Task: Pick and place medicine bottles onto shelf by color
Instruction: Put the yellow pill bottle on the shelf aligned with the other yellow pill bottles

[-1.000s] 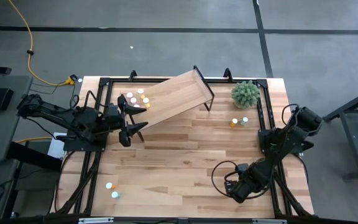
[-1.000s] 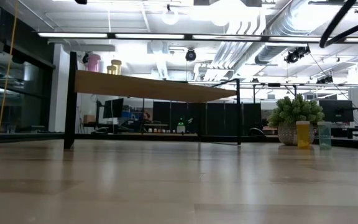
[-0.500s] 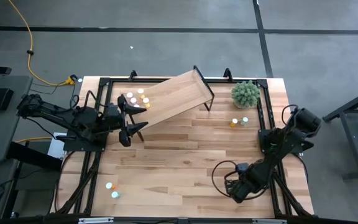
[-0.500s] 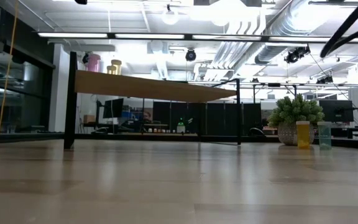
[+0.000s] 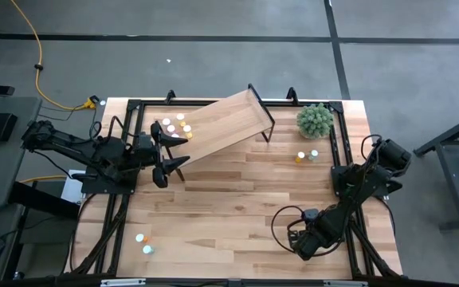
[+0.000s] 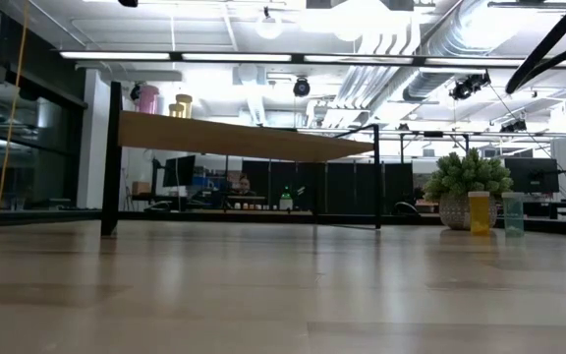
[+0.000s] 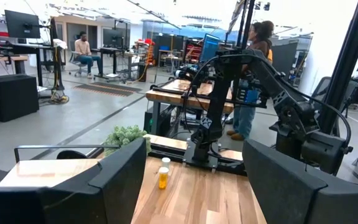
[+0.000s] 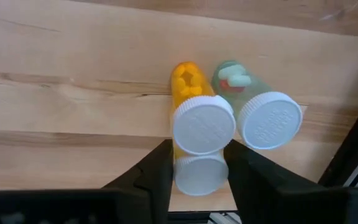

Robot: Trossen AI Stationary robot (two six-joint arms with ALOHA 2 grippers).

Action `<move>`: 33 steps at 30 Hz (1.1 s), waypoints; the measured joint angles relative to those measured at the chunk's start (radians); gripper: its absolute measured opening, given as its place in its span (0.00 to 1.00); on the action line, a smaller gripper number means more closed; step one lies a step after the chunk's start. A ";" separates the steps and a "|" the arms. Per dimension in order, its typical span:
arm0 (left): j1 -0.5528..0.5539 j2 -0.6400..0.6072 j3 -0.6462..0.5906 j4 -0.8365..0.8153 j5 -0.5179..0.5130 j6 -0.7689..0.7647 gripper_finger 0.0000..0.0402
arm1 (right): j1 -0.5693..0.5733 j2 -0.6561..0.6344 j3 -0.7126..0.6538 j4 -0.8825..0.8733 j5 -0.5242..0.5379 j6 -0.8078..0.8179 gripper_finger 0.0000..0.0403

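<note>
High view: you are looking down on the worktop, where the shelf is standing tilted across the far left part. Several bottles are sitting on its left end, and your left gripper is hovering just beside that end with its fingers spread apart. Two more bottles are standing near the green plant at the far right, and another pair is sitting near the front left edge. Your right gripper is pointing down at the front right of the worktop.

Low view: you are seeing the shelf raised on black legs, with a pink bottle and a yellow bottle showing on top at its left end. An orange bottle and a teal bottle are standing just beside the plant.

Left wrist view: your left gripper's fingers are standing wide apart, with the orange bottle well ahead between them.

Right wrist view: your right gripper is reaching around a white-capped bottle, its fingers close on either side; you cannot tell whether they are pressing it. A yellow-orange bottle and a teal bottle are standing touching just behind.
</note>
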 joint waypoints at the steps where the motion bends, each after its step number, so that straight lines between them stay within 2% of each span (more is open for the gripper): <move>1: 0.000 0.000 0.000 0.000 0.000 0.000 0.64 | 0.000 0.000 0.000 0.000 0.000 -0.001 0.30; 5: 0.000 0.000 0.000 0.000 0.000 0.000 0.64 | 0.000 0.000 0.000 0.023 -0.001 -0.017 0.26; 10: 0.000 0.000 0.000 0.000 0.000 0.000 0.64 | 0.002 0.000 0.023 0.064 -0.001 -0.074 0.26; 15: 0.000 0.000 0.000 0.001 0.000 0.000 0.64 | 0.016 -0.045 0.129 0.058 0.013 -0.297 0.27; 19: 0.000 0.000 0.000 0.001 0.000 0.000 0.64 | -0.026 -0.124 0.255 -0.003 0.133 -0.502 0.27; 23: 0.000 0.000 0.000 0.004 0.000 -0.011 0.64 | -0.162 -0.160 0.445 -0.205 0.271 -0.762 0.27; 29: -0.001 0.000 0.000 0.060 0.001 -0.026 0.64 | -0.475 -0.108 0.752 -0.535 0.364 -1.191 0.27; 33: 0.000 0.000 0.000 0.092 0.001 -0.027 0.64 | -0.692 -0.049 0.910 -0.604 0.378 -1.408 0.27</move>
